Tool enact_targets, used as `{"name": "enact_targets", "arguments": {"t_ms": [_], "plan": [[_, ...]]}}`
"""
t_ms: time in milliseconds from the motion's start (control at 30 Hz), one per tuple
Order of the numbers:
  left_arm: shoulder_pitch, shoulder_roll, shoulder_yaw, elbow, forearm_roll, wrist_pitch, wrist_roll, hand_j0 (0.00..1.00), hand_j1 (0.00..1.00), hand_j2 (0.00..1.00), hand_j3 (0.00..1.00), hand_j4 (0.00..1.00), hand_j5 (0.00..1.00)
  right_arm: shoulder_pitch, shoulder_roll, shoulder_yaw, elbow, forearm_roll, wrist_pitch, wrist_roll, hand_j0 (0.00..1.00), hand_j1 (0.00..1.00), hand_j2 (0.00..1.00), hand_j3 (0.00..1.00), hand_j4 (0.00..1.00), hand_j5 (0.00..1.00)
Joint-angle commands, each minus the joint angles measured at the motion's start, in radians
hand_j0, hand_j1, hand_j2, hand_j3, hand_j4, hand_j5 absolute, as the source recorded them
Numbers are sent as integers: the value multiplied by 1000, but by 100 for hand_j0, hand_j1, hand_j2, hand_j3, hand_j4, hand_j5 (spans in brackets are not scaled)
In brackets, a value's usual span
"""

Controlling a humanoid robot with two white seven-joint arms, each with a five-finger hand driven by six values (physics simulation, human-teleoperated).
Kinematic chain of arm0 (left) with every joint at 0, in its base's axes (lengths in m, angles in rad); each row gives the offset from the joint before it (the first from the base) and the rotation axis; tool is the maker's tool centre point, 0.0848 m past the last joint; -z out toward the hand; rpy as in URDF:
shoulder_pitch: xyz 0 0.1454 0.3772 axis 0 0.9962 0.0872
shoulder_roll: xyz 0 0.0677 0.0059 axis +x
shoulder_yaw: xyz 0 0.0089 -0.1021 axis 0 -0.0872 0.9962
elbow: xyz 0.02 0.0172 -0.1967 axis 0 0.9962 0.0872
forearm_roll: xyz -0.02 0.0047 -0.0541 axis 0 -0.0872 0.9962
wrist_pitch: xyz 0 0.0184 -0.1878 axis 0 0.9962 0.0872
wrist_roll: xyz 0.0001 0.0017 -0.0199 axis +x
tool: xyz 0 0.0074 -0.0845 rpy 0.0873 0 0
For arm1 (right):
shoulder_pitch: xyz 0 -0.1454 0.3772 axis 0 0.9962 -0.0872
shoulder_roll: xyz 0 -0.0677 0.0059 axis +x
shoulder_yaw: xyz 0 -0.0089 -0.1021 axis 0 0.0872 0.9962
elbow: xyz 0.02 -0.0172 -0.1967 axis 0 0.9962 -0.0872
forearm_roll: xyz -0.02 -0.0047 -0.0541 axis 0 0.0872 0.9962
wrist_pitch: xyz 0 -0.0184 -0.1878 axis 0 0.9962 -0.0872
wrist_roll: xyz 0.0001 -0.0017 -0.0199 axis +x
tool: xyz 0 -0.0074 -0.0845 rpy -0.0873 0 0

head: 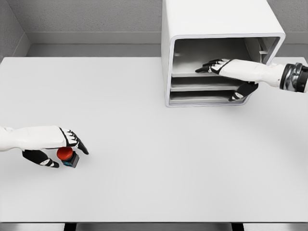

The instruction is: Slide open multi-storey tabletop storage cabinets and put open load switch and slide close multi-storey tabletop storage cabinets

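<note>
The load switch [67, 156], a red round button on a dark base with a blue edge, sits on the white table near the lower left. My left hand [70, 155] straddles it, with the fingers [76, 141] stretched over its far side and the thumb on its near-left side; no firm grasp shows. At the upper right stands the white multi-storey cabinet [216, 19], its front open on grey shelves. My right hand [216, 84] reaches in from the right. Its fingers [211, 65] lie flat on the top shelf and the thumb hangs by the lower shelves.
The white table [154, 159] spans the view, with its front edge at the bottom. A grey wall runs behind it. The cabinet's lower shelves [202, 89] are thin grey trays stacked close together.
</note>
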Motion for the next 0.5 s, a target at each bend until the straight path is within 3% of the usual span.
{"name": "enact_targets", "arguments": {"t_ms": [0,467], "plan": [[0,5,1,-1,7,2,1,79,79,79,79,79,79,2,-16,0,-14,-4,0,0,100,100,100,100,100,100],[3,5,-2,-9,-4,2,1,79,79,79,79,79,79,26,-102,-7,-139,-7,0,-5,100,100,100,100,100,100]]}}
